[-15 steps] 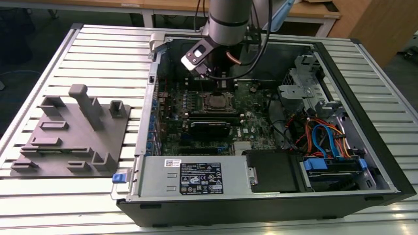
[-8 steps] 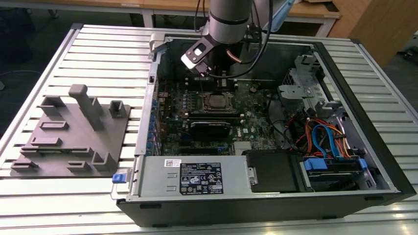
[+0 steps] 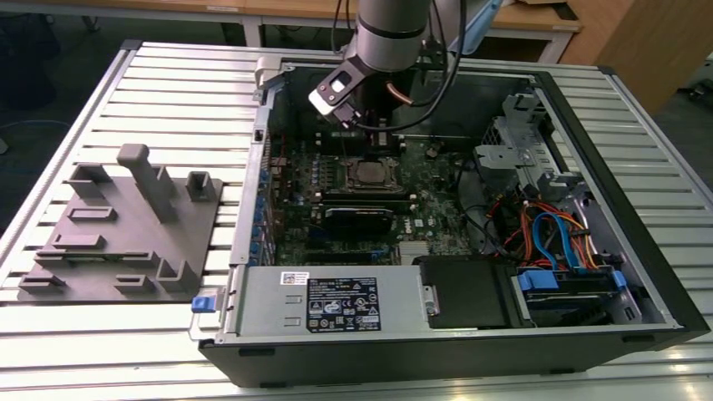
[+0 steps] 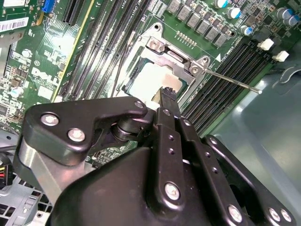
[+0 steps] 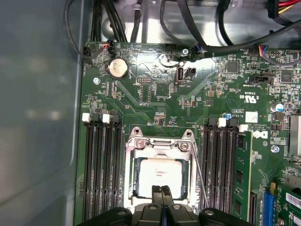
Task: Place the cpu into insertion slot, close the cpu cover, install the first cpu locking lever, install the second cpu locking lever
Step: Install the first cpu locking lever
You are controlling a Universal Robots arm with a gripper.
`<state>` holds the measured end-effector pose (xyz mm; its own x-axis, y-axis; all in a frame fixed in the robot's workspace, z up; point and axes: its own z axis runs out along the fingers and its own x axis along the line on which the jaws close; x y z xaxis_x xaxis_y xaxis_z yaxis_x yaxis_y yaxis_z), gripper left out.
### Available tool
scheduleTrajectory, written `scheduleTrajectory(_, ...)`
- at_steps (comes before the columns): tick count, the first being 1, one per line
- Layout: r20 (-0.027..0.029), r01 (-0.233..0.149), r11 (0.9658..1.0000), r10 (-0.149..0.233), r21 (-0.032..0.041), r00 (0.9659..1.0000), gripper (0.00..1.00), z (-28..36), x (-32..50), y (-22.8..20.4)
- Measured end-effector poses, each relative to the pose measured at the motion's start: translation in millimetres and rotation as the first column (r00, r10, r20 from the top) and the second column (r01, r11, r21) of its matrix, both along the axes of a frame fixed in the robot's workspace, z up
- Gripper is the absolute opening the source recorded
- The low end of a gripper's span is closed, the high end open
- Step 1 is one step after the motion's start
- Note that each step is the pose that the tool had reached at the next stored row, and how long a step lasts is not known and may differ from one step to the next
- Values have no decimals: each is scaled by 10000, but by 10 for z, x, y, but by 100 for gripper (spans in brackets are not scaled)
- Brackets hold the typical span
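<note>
1. The jaws are pressed fully together with nothing between them. Their black fingertips (image 5: 158, 195) sit right at one edge of the socket, and the second wrist view shows a fingertip (image 4: 168, 96) over the rim of the chip.
2. The cpu (image 5: 160, 174) lies flat inside the insertion slot (image 5: 188, 134), its pale metal top facing up. It shows in both wrist views (image 4: 148, 82).
3. The cpu cover (image 5: 160, 151) lies down around the chip as a silver frame, with the chip showing through its cut-out.
4. A thin metal lever (image 5: 200, 174) runs along one side of the socket. In the second wrist view it angles out over the neighbouring black memory slots (image 4: 230, 61). It is not latched.
5. The socket sits on a green motherboard (image 5: 155, 94) with a round coin battery (image 5: 117, 68) near its far edge.
6. In the exterior view the arm (image 3: 385, 33) reaches down into an open computer case (image 3: 624, 209) lying on a slatted metal desk (image 3: 179, 75).
7. A grey fixture tray (image 3: 123, 225) rests on the desk at the exterior view's left, apart from the case.
</note>
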<state>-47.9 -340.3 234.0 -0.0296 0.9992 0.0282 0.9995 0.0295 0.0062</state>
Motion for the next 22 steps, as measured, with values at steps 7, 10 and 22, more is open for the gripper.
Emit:
scheduleTrajectory(7,0,-1,10000,1,7,10000,10,52,0,0)
scheduleTrajectory(10,0,1,10000,-1,11,10000,10,77,0,0)
scheduleTrajectory(22,-2,0,10000,0,37,10000,10,170,0,0)
